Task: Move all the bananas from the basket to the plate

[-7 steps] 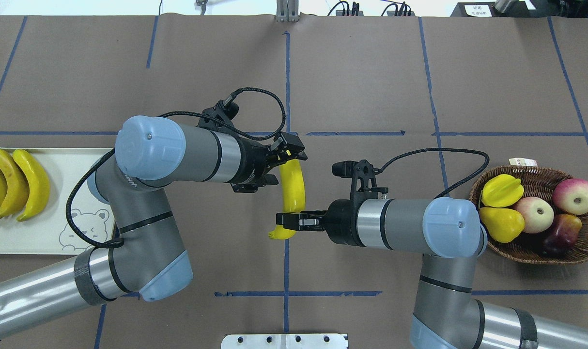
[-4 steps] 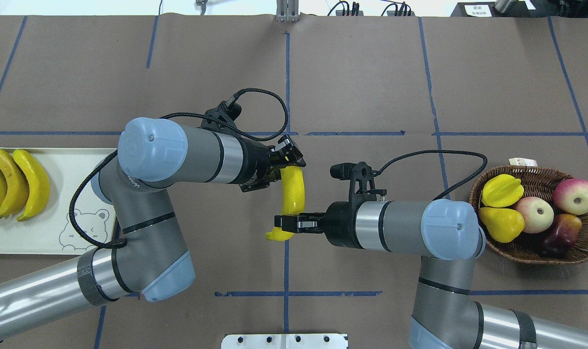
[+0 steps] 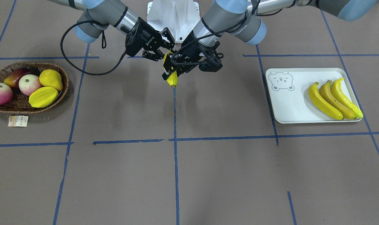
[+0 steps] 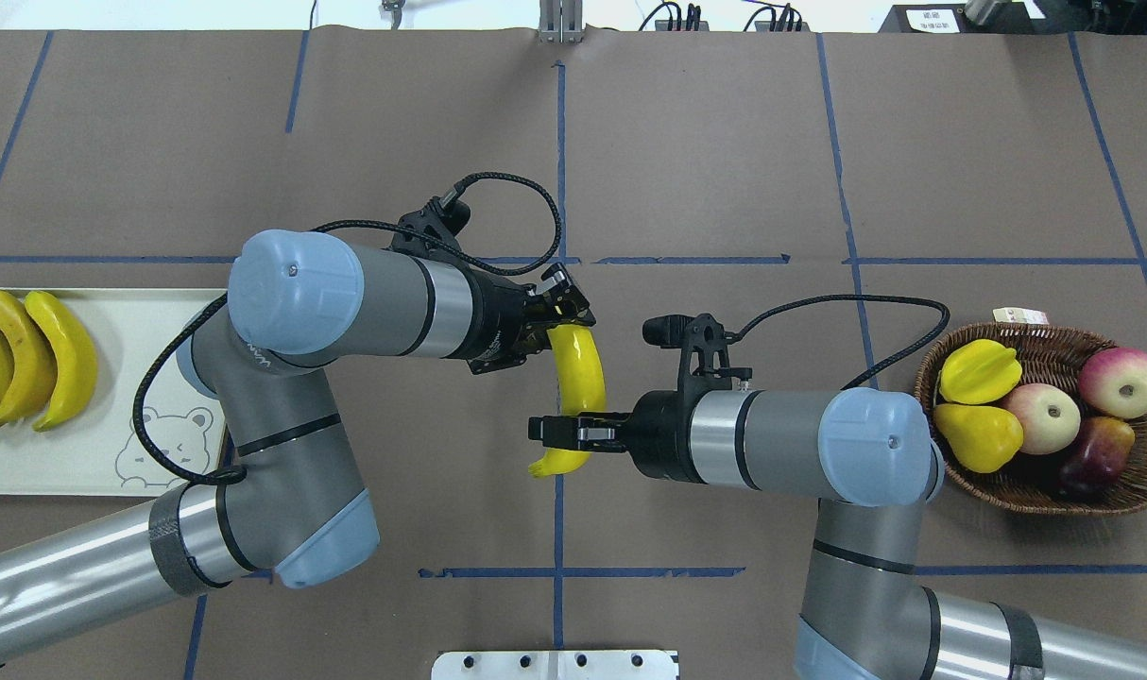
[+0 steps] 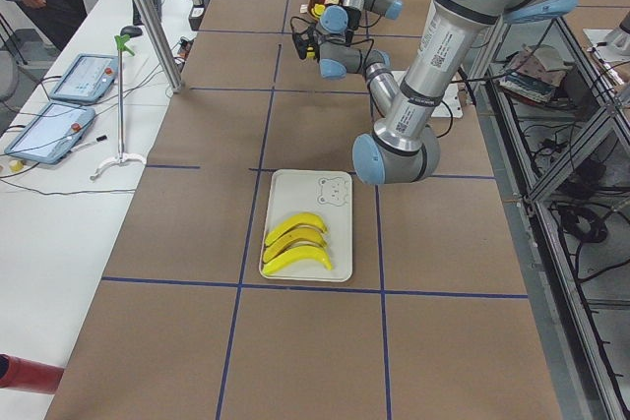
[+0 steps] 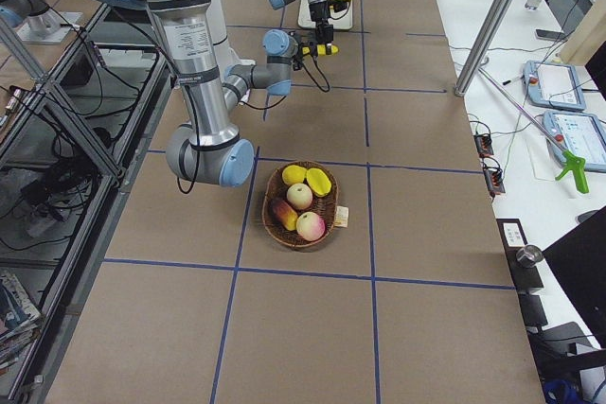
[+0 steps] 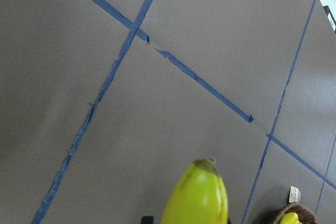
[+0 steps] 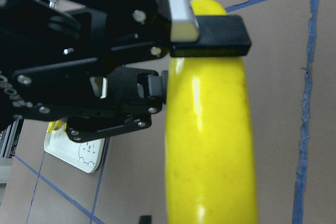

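Observation:
A yellow banana (image 4: 583, 378) hangs in mid-air over the table's middle, between both grippers; it also shows in the front view (image 3: 171, 78). My left gripper (image 4: 566, 316) is closing on its far end. My right gripper (image 4: 559, 433) has one jaw above and one below the banana's near part, and in the front view they look parted. Three bananas (image 4: 30, 359) lie side by side on the pale bear plate (image 4: 129, 340) at the left. The wicker basket (image 4: 1027, 491) at the right holds no banana.
The basket holds a yellow pear (image 4: 978, 436), a yellow starfruit (image 4: 980, 370), two pink apples and a dark red fruit. Its paper tag (image 4: 1019, 315) lies at its far rim. Blue tape lines cross the brown table cover.
My left gripper has been closing on the banana's far end. The banana's near tip has then swung slightly right, while my right gripper has edged left.

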Tool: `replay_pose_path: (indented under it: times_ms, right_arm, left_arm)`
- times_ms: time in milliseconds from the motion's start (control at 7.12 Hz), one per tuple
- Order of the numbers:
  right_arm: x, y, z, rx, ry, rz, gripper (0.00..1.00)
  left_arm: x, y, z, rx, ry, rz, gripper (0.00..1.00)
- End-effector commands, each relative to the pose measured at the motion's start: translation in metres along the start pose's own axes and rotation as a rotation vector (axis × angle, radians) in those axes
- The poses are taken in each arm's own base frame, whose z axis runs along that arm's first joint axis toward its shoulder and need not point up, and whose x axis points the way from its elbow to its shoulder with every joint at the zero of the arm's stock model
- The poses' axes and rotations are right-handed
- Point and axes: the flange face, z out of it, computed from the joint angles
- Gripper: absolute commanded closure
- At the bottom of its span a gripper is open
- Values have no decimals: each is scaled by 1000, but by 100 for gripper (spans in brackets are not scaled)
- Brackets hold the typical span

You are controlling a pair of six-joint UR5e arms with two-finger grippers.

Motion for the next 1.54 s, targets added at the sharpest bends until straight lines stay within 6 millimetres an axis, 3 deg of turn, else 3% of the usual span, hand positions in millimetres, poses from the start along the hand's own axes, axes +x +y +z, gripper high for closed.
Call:
replay_pose_path:
  times_ms: [0, 562, 842, 1123, 1264, 1404]
  right_arm:
    - [2, -4, 0, 14, 10, 6, 1]
    - [9, -11, -3, 17, 31, 6, 1]
    - [16, -26, -6, -11, 113, 22, 1]
    - [22, -67, -33, -72, 195, 61, 1]
    - [20, -82, -49, -87, 242, 78, 1]
    - [22, -90, -62, -91, 295, 102, 1]
  left_arm:
    - [0, 0, -2, 0, 1, 0, 100]
    - [-7, -10, -5, 20, -16, -2, 100]
    - [-37, -49, -8, 98, -118, -34, 100]
    - [-51, -101, -23, 215, -244, -98, 100]
    - [-60, -128, -38, 267, -275, -127, 100]
    - [-65, -147, -70, 314, -290, -139, 100]
